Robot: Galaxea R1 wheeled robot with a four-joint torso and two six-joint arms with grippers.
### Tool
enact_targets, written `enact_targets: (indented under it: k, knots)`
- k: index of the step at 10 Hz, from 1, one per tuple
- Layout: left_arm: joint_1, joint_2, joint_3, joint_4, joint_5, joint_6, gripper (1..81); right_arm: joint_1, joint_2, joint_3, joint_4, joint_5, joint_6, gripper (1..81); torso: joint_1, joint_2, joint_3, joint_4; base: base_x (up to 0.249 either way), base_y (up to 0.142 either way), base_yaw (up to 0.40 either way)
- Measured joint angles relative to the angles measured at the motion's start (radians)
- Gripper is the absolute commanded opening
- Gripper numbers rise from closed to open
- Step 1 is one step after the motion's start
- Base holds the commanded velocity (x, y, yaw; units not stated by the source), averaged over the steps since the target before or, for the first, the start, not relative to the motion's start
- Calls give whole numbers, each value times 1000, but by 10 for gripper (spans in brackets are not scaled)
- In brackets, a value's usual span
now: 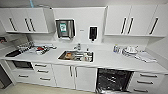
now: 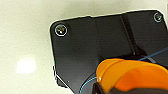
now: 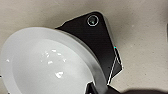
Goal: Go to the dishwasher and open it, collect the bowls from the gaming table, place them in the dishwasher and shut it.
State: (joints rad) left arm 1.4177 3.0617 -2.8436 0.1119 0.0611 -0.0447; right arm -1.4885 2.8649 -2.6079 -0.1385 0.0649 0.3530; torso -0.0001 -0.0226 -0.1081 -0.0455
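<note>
Closest to me, on my left wrist camera, an orange bowl sits right at the left gripper, its rim against a dark finger at the frame edge; the pincer looks clamped on that rim, with pale floor beyond the dark plate. On my right wrist camera a white bowl sits the same way at the right gripper, a dark finger overlapping its rim, so I read that pincer as gripping the bowl too.

Farther out, my head camera faces a white kitchen run. Low and right of centre the dishwasher stands open, its dark racked inside showing between white cabinet doors and a stack of drawers. Above it runs the white counter, with a steel sink set in the middle and a tap behind. A pile of plates rests on the counter's right part. At the back wall hang a paper towel dispenser, a dark soap dispenser and wall cupboards.
</note>
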Motion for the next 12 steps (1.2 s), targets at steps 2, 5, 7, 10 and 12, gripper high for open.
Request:
enact_targets:
  k: [2,5,7,10,12]
  knots:
    - [40,0,0,0,18,0,10,-38,0,0,-2,-27,-1,10,-2,-1,0,0,154,0,0]
    - [6,0,0,0,1,0,10,-5,0,0,-1,-4,0,10,0,-1,0,0,154,0,0]
    - [18,0,0,0,9,0,10,-10,0,0,-1,-13,0,10,0,0,0,0,154,0,0]
    - [17,0,0,0,10,0,10,-10,0,0,-1,-13,0,10,0,-1,0,0,153,0,0]
    - [14,0,0,0,9,0,10,-10,0,0,-1,-10,0,10,0,0,0,0,143,0,0]
